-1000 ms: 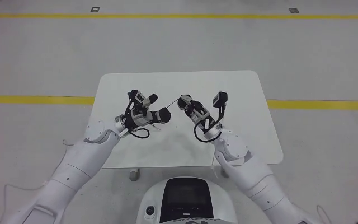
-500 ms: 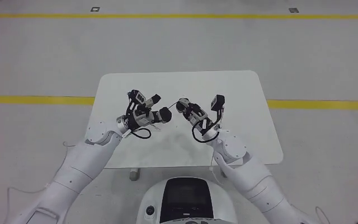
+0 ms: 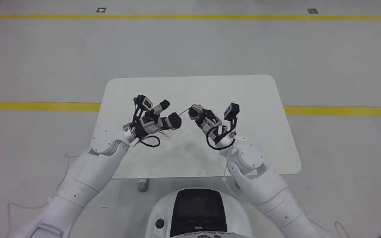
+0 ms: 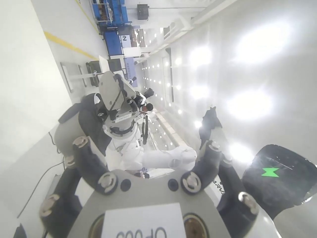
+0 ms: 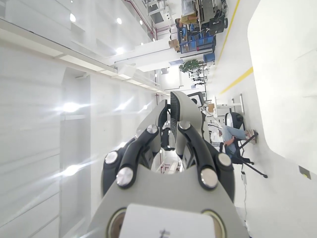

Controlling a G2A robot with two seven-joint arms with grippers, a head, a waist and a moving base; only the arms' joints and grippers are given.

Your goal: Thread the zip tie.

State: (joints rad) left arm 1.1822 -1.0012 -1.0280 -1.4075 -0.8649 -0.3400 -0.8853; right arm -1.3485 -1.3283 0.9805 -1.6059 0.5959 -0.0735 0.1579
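The thin black zip tie [image 3: 183, 110] hangs in the air above the middle of the bench, a short slanted line between the two tools. One end meets the tips of the right tool [image 3: 193, 110], whose fingers are pressed together on it; the right wrist view shows them closed to a slit. The other end points at the left tool [image 3: 168, 113], raised over the bench's left half with its fingers well apart. Whether the strap touches that tool cannot be told.

The white, round-cornered bench [image 3: 256, 95] stands on a pale grey floor [image 3: 59, 59]. One yellow floor line [image 3: 333, 110] runs out from under the bench on both sides. A second yellow line [image 3: 178, 16] lies well beyond the bench's far edge, near two small dark floor plates [image 3: 101, 9]. Farther from the bench the room holds blue racks [image 4: 111, 8], a green potted plant [image 5: 189, 66] and bright ceiling lights [image 5: 119, 20].
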